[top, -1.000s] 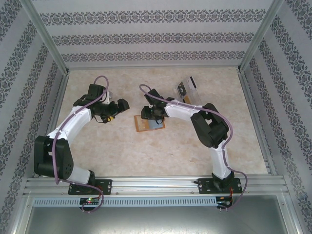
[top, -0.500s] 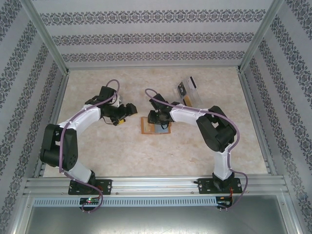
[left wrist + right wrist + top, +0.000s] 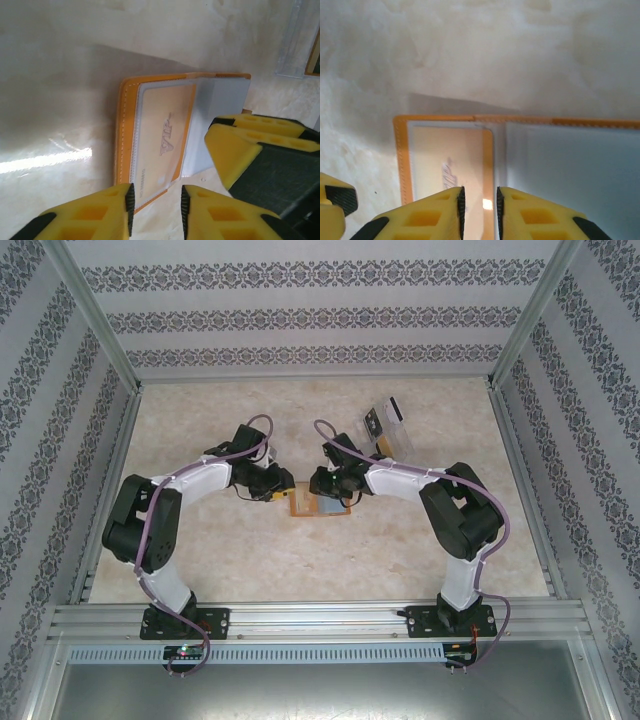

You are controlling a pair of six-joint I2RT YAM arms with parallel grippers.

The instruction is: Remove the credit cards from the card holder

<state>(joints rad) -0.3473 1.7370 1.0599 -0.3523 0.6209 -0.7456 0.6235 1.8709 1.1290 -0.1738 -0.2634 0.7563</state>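
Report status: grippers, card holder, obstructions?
Left gripper, right gripper: both narrowly open, empty, at the open orange wallet-like card holder. Pale orange plastic card inside its clear pocket. Clear plastic tray apart, beyond; not obstructing.

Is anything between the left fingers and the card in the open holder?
Nothing loose. Between the left gripper and the yellow card lies only the clear pocket of the card holder, which covers it. The right gripper hangs to the side.
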